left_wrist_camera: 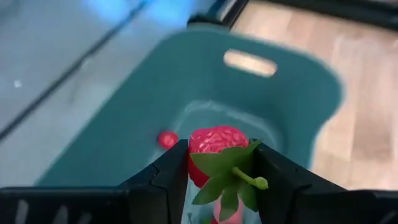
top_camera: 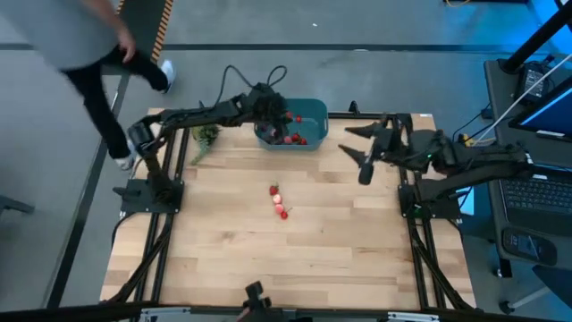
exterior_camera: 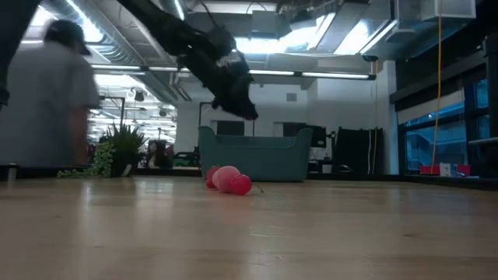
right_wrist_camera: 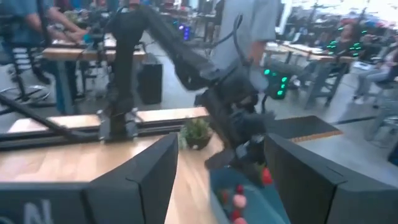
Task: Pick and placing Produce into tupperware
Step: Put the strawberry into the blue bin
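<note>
Left pincer (top_camera: 271, 114) is over the teal tupperware (top_camera: 313, 112) at the table's far edge, near the middle. It is clamped on one red strawberry (left_wrist_camera: 214, 149) with a green top; in the left wrist view the berry sits between the two dark fingers (left_wrist_camera: 165, 180), directly above the tub's inside. Low view shows the same pincer (exterior_camera: 237, 97) raised above the tub (exterior_camera: 257, 155), not touching the rim.

Several red produce pieces (top_camera: 293, 137) already lie inside the tupperware; the right wrist view also shows a few (right_wrist_camera: 238, 199) in the tub. One small red piece (left_wrist_camera: 166, 139) rests on the tub floor in the left wrist view.

Loose produce on the table: a small cluster of red pieces (top_camera: 279, 203) near the table's centre, well apart from the tub. Low view shows them as a pinkish-red clump (exterior_camera: 228, 180) in front of the tub.

Green leafy bunch (top_camera: 206, 136) lies near the far left part of the table, beside the left arm.

Right pincer (top_camera: 366, 148) hangs over the far right part of the table, fingers spread wide, holding nothing.

A person (top_camera: 85, 54) stands beyond the table's far left corner, on the floor.
</note>
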Controlling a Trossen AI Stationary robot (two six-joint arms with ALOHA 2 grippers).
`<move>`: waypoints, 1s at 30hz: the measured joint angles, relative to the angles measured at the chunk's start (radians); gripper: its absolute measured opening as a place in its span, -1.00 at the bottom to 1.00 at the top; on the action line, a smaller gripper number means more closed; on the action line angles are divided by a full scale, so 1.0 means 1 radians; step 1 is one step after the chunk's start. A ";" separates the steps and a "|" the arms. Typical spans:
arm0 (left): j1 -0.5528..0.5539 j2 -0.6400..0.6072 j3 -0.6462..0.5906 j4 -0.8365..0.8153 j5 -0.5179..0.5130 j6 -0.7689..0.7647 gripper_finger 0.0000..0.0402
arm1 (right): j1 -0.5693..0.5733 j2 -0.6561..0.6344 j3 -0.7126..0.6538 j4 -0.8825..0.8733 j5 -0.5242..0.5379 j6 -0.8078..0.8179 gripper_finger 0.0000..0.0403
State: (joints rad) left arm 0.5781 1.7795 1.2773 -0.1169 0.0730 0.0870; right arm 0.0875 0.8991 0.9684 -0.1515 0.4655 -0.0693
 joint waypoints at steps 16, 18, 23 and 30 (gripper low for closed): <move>0.004 0.374 0.372 -0.279 -0.051 -0.200 -0.32 | -0.081 -0.043 0.000 -0.116 -0.001 0.009 0.20; 0.003 0.393 0.400 -0.312 -0.066 -0.217 -0.32 | -0.083 -0.043 0.000 -0.128 -0.002 0.013 0.20; 0.003 0.422 0.428 -0.340 -0.070 -0.243 -0.31 | -0.083 -0.043 0.000 -0.139 -0.004 0.013 0.20; 0.009 0.426 0.430 -0.355 -0.047 -0.300 -0.32 | -0.083 -0.043 0.000 -0.163 -0.004 0.015 0.20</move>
State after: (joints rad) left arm 0.5874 2.2059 1.7077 -0.4723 0.0260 -0.2134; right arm 0.0048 0.8566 0.9684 -0.3144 0.4614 -0.0544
